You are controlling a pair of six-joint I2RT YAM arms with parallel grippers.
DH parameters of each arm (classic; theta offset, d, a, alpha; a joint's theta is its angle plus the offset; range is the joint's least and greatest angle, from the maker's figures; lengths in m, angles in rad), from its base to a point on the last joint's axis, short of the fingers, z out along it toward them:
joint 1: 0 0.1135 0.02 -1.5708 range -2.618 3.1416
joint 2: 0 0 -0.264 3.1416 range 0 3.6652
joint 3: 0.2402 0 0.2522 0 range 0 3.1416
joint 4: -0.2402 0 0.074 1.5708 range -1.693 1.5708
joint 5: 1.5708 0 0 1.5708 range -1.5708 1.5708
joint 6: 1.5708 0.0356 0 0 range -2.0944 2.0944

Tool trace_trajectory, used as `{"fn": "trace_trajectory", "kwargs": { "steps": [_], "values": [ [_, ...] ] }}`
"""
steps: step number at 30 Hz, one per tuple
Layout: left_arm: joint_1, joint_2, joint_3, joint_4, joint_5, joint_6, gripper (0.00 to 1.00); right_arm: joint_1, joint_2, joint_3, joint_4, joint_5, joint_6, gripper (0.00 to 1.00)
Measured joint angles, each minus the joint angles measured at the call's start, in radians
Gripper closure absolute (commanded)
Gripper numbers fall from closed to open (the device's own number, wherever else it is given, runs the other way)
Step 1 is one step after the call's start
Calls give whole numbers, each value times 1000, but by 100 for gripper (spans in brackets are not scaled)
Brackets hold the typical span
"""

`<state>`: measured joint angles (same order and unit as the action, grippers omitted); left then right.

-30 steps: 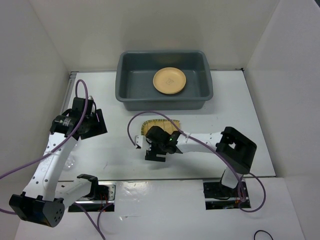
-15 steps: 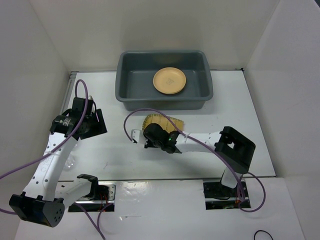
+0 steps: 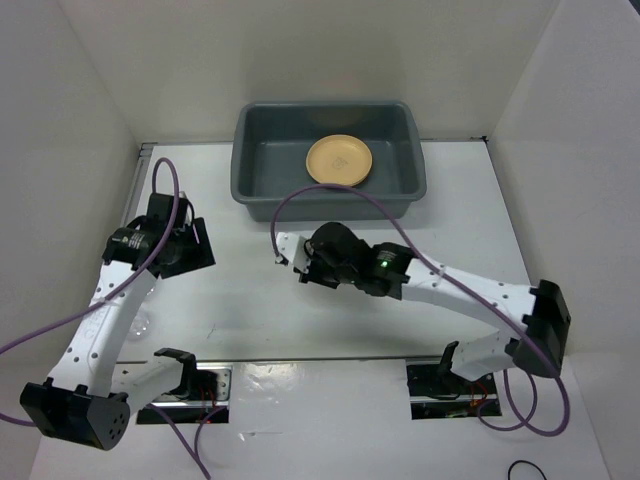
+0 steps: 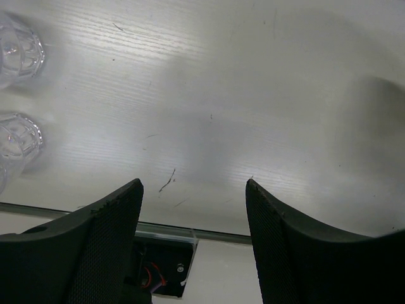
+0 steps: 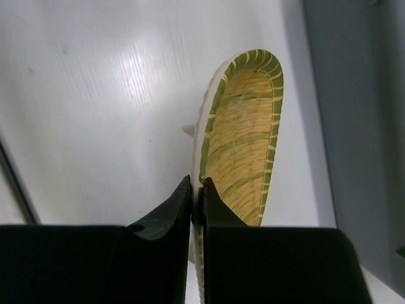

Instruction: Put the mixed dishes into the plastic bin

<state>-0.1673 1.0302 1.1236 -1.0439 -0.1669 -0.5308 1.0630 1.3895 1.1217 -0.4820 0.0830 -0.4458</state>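
Above the table [image 5: 95, 95], right fingers [image 5: 171, 212] pinch tray [image 5: 243, 139] rim.

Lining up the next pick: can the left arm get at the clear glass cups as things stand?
Probably yes. The left claw is open and empty, the glass cups stand on bare table off to its side, nothing between. The right claw, shut on the bamboo tray, is clear of them.

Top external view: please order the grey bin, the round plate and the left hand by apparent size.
1. grey bin, clearly largest.
2. left hand, clearly bigger than the plate.
3. round plate.
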Motion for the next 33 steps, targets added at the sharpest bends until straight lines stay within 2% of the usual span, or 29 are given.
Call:
{"fn": "trace_trajectory", "kwargs": {
  "steps": [6,10,13,16,20,23,27,30,33],
  "values": [
    [0,15,0,0,-1,0,27,66,-100,211,-93,-19,54,100],
    [0,17,0,0,-2,0,27,94,-101,396,-134,-39,61,100],
    [0,20,0,0,-2,0,27,102,-87,517,-114,9,18,100],
    [0,21,0,0,-3,0,27,102,-68,544,-29,106,-64,100],
    [0,21,0,0,-4,0,27,30,-27,453,80,139,-212,100],
    [0,21,0,0,-4,0,27,-91,77,442,96,112,-280,100],
    [0,21,0,0,-4,0,27,-267,291,515,129,88,-317,100],
    [0,21,0,0,-9,0,27,-381,484,640,131,87,-330,100],
    [0,21,0,0,-14,0,25,-457,681,841,114,96,-338,100]
  ]
}}
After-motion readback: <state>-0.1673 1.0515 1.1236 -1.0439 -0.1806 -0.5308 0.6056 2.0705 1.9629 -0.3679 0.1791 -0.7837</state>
